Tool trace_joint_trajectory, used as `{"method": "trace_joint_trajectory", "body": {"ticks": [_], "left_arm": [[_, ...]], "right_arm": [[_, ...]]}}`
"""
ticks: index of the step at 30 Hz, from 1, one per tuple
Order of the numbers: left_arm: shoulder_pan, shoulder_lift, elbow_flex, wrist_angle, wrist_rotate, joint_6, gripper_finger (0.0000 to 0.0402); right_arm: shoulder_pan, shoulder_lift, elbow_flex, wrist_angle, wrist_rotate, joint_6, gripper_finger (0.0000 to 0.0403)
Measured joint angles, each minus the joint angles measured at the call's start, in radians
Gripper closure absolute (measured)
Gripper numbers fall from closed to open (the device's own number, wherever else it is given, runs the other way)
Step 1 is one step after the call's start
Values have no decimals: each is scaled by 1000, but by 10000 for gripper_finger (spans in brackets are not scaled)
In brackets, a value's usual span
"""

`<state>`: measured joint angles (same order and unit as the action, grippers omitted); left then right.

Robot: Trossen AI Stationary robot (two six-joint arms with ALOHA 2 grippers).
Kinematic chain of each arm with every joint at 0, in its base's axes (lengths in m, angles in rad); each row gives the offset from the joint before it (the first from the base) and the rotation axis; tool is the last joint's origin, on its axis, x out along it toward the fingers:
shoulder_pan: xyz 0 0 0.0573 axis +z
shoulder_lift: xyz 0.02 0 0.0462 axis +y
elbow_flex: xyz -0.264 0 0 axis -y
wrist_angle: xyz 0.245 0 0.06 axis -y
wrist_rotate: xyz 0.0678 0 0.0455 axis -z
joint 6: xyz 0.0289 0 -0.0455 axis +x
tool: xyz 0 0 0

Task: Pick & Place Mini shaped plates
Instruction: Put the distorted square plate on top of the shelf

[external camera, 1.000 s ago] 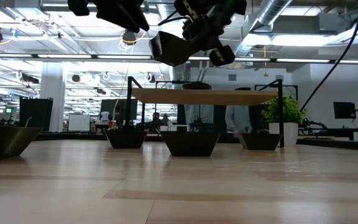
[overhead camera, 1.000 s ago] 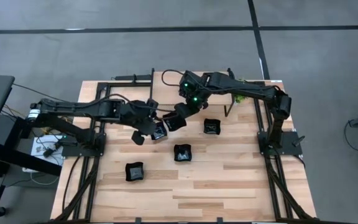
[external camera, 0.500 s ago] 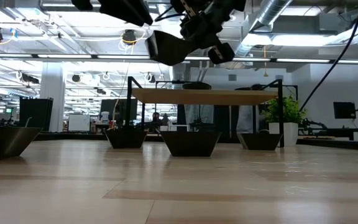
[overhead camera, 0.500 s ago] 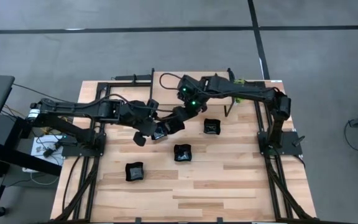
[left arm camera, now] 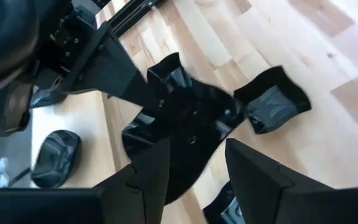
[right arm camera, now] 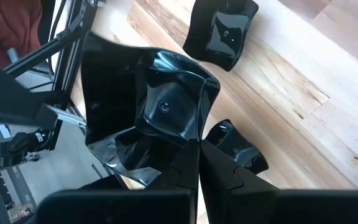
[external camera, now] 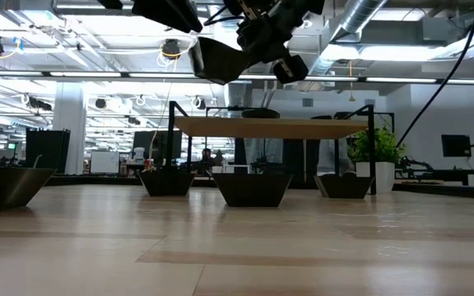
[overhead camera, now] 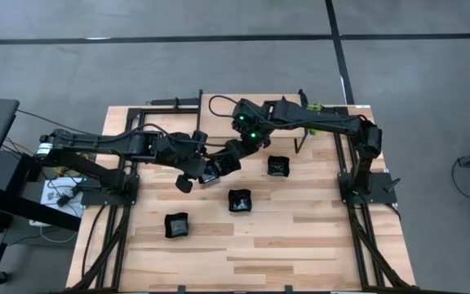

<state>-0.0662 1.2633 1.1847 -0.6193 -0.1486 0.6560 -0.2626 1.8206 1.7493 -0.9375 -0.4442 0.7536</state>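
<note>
We see the right gripper (right arm camera: 194, 158) clamped on a glossy black rounded-square mini plate (right arm camera: 169, 106), held high above the wooden table (overhead camera: 300, 237). The left gripper (left arm camera: 194, 165), fingers apart, meets it there. Four empty black plates (overhead camera: 239, 200) rest on the table below.

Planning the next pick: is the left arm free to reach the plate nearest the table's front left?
Probably yes: the front-left plate sits alone on bare wood. The left gripper is beside the right gripper, which holds a plate.
</note>
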Motion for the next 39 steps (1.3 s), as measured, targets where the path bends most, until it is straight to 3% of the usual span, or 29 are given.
{"method": "trace_joint_trajectory", "body": {"ticks": [7, 39], "left_arm": [[-1, 0, -2, 4, 100, -8, 243], [0, 75, -3, -13, 27, 126, 243]], "right_arm": [[0, 0, 0, 2, 0, 0, 403], [33, 0, 0, -6, 1, -5, 403]]}}
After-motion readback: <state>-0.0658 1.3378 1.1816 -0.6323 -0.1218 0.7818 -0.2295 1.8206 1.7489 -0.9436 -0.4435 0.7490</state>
